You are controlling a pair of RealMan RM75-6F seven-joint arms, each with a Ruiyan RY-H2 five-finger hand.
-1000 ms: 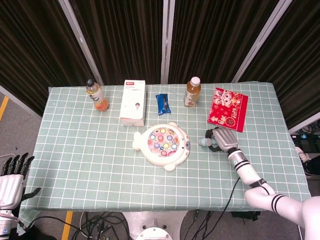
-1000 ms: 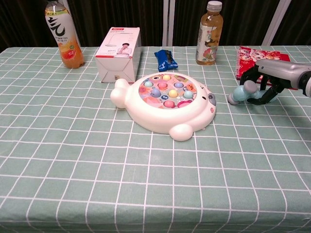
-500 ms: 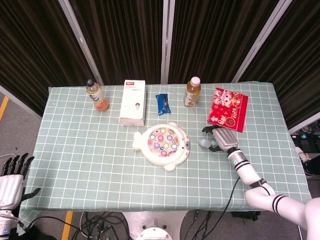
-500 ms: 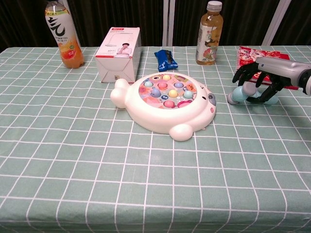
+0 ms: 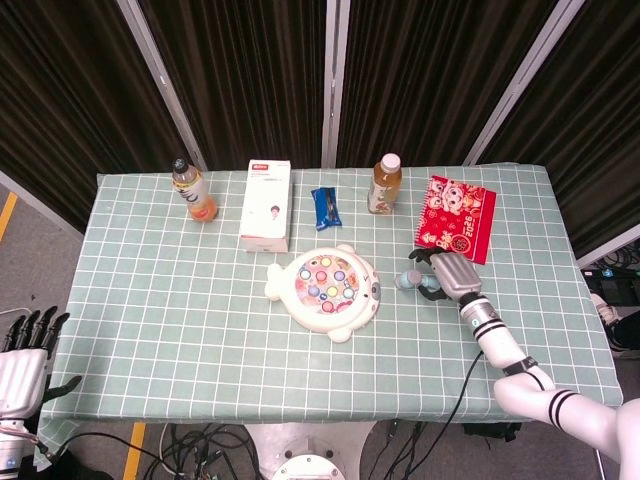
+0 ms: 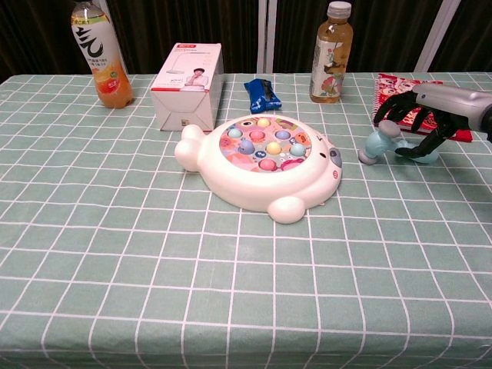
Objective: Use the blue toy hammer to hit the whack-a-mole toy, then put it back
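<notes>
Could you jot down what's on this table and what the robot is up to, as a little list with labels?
Table: green checked cloth
Centre: whack-a-mole toy, white with coloured buttons
Hammer: blue hammer, right of the toy, under the right robot hand
Right robot hand: fingers opening away from the hammer's handle, letting it go
Left robot hand: off the table's left edge, holding nothing
Back row: orange bottle, white box, blue packet, tea bottle, red notebook
</notes>
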